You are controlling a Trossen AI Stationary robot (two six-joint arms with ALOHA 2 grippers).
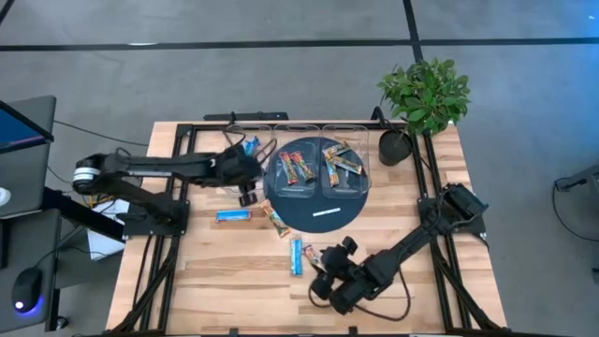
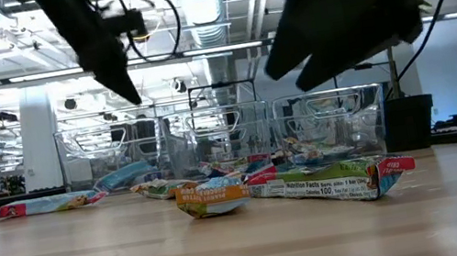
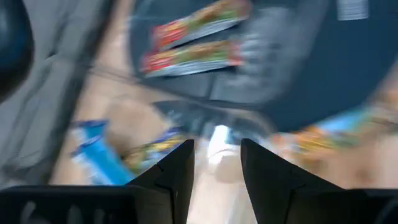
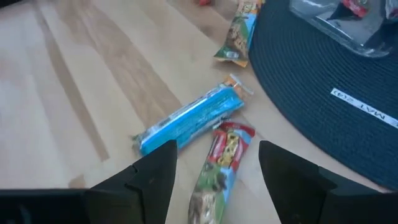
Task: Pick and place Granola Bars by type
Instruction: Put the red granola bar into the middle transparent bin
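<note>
Granola bars lie loose on the wooden table: a blue one (image 1: 232, 215), an orange-brown one (image 1: 274, 220), and a blue one (image 1: 297, 255) beside a red-and-green one (image 4: 225, 155). More bars lie in clear containers: red (image 1: 295, 168), orange-green (image 1: 342, 161), blue (image 1: 251, 145). My left gripper (image 1: 245, 192) hovers by the left container, its fingers (image 3: 180, 168) apart with nothing plainly between them; that view is blurred. My right gripper (image 4: 217, 149) stands open above the blue bar (image 4: 189, 118) and the red-and-green bar, clear of the table.
A dark round mat (image 1: 318, 211) carries two of the containers and a thin white strip (image 1: 326, 212). A potted plant (image 1: 426, 94) stands at the far right corner. Bare wood lies at the table's near left (image 1: 215, 281).
</note>
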